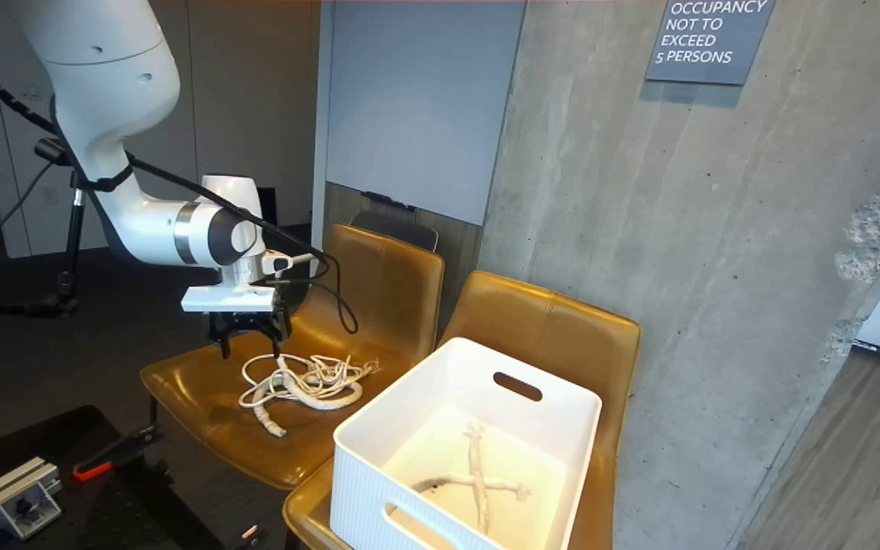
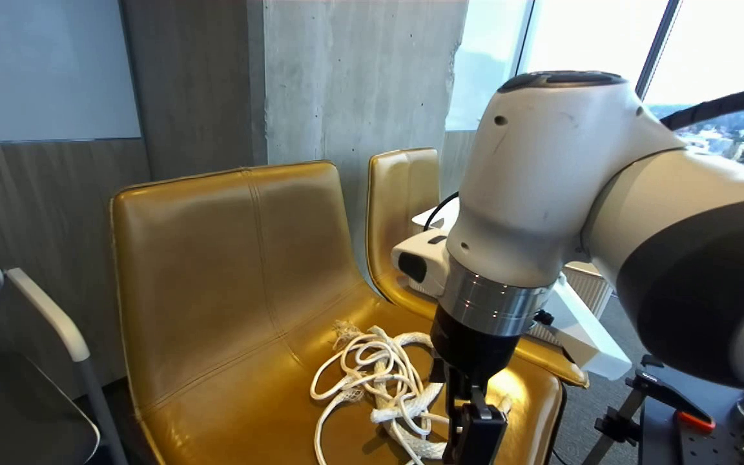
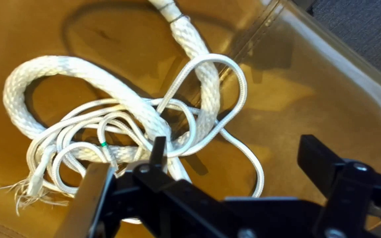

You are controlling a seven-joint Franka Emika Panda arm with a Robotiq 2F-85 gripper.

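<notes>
I read the claw as wide: its two fingers stand well apart above the seat of a tan chair. On that seat lies a loose tangle of thick braided rope and thin white cord. In the wrist view, one finger overlaps the tangle; I cannot confirm contact. The cord carries a green mark; a frayed end spreads beside the coils. In an exterior view, a white bin rests on the adjacent chair and contains crossed lengths of pale rope. A grey occupancy sign is mounted on the concrete wall behind.
</notes>
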